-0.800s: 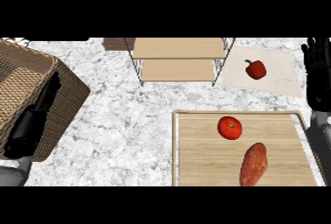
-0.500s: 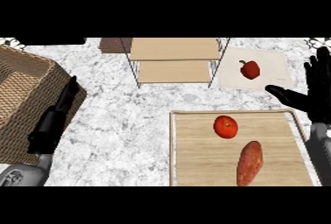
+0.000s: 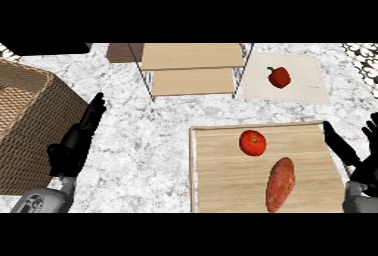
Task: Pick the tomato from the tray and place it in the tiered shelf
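A round red tomato with a small dark stem spot on top is seen lying on the far part of a light wooden tray, untouched and apart from the rim. The tray is set flat at the near right of the counter. A tiered shelf, built of pale wooden boards on thin metal legs, is placed at the far centre, well apart from the tomato.

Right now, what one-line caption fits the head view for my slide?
Tomato and sweet potato lie on the tray; both open hands, left and right, flank it, tiered shelf beyond.
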Robot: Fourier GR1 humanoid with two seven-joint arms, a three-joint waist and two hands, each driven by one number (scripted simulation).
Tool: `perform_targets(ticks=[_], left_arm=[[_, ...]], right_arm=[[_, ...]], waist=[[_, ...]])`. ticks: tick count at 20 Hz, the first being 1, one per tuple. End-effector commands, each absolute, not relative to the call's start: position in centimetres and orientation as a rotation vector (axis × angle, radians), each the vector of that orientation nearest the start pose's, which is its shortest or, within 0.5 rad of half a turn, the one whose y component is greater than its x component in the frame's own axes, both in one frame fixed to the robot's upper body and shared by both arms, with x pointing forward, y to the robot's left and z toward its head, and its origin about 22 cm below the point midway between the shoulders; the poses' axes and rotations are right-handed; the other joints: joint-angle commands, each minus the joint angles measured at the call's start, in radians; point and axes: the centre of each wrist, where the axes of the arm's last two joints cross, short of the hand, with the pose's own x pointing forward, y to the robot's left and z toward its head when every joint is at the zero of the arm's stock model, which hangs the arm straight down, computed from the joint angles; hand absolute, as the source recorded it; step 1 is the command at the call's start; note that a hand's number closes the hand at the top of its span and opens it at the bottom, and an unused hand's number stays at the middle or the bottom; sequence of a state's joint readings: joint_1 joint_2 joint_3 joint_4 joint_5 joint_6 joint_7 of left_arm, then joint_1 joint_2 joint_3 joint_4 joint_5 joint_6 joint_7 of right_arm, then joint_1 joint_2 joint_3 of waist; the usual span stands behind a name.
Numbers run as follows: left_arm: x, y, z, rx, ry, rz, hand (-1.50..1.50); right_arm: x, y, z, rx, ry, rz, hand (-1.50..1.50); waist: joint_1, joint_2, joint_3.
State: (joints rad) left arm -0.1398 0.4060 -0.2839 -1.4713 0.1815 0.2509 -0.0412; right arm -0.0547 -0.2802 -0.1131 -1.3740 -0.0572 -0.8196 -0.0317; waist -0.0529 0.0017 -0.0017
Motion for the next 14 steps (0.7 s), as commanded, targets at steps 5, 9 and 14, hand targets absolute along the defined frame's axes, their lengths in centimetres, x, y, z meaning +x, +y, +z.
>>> perform_targets(ticks=[5,9,14], left_arm=[[26.6,22.1,1.2,0.142,-1.568,-0.264,0.0],[27.8,23.9,1.3,0.118,-1.582,-0.26,0.0],[28.1,21.3,1.6,0.095,-1.574,-0.243,0.0]], right_arm=[[18.6,-27.4,-0.1,-0.907,-1.594,-0.667,-1.5],[18.2,-25.2,-0.2,-0.771,-1.498,-0.365,-1.5],[17.4,-27.7,4.7,-0.834,-1.41,-0.178,-1.5]], waist=[[0.036,-0.006,0.001],[0.05,-0.001,-0.002],[0.05,-0.003,-0.002]])
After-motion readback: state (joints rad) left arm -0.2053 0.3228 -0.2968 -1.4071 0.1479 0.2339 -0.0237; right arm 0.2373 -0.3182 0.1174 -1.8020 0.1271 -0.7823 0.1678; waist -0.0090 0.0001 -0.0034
